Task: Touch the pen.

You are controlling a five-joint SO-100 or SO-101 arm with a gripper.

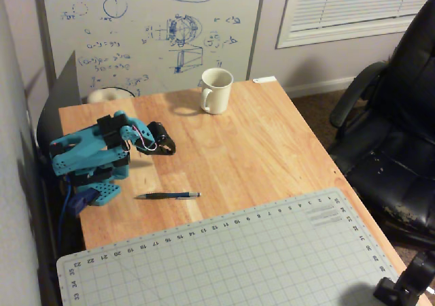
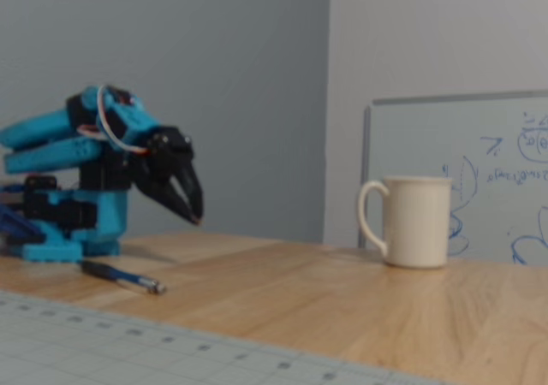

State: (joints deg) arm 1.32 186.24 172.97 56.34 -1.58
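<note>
– Where's the arm?
– Folded low, blue links stacked, black gripper [image 2: 195, 215] raised and pointing toward four o'clock in a fixed view.
– Jaws?
– Together, tips nearly meeting

I see a bright blue arm [image 1: 85, 153] ending in a black gripper [image 1: 167, 147]. Beside the pale wooden table [image 1: 245, 143]'s cream mug [image 1: 217, 90], a whiteboard [image 1: 149, 30] carries blue scribbles. Nearer me lies a dark, silver-tipped pen [image 1: 168, 195] and a grey gridded mat [image 1: 231, 258].

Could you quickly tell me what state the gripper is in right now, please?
Gripper: shut, holding nothing, raised above the table and clear of the pen.
</note>
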